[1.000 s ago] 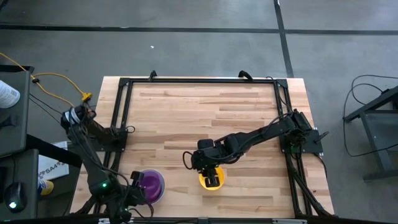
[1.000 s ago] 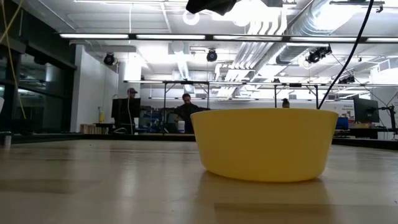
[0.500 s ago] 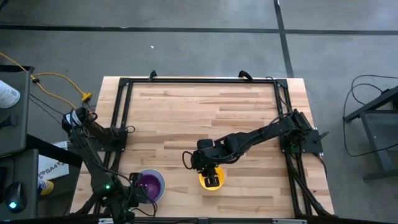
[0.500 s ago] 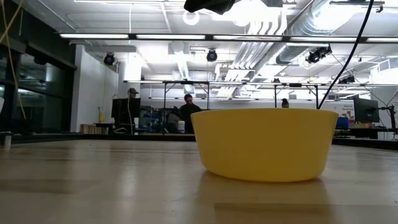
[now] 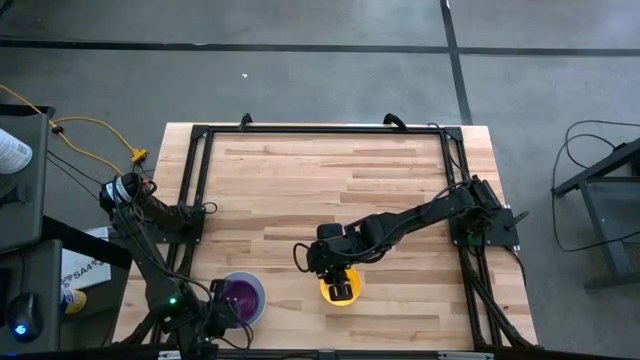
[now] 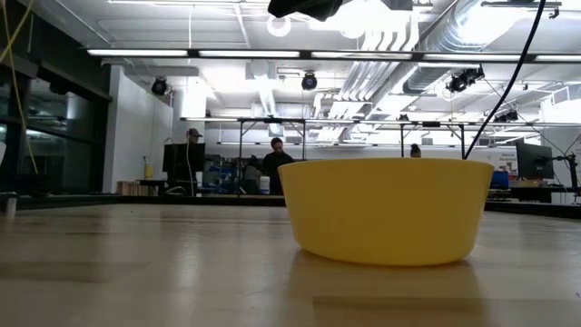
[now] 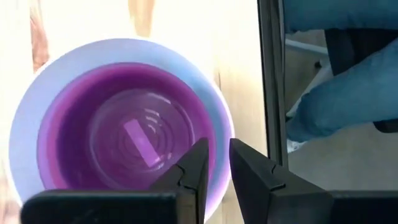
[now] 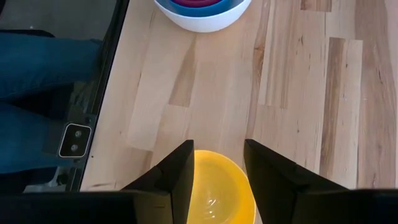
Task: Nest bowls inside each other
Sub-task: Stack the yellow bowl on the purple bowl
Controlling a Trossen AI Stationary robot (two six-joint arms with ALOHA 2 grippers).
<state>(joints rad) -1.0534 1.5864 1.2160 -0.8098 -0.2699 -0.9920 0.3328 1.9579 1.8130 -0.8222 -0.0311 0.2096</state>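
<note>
Wooden desk [image 5: 330, 190]; yellow bowl [image 5: 338, 289] directly beneath parted right tool [image 5: 342, 288]. Left tool [image 7: 214, 163], fingers slightly apart, over purple bowl [image 5: 243, 295] nested in white bowl [image 7: 25, 112]; rim cropped.

My overhead camera looks straight down on the whole desk [image 5: 330, 190] and both arms. My low camera sits at desk-top height, very close to the yellow bowl [image 6: 388, 211], facing level into the room behind. My left wrist camera looks down, close, into the purple bowl [image 7: 127, 146] nested in the white bowl [image 7: 25, 118]. My right wrist camera looks down on the yellow bowl, with the white bowl farther off. Only the overhead and right wrist views share all these bowls.
</note>
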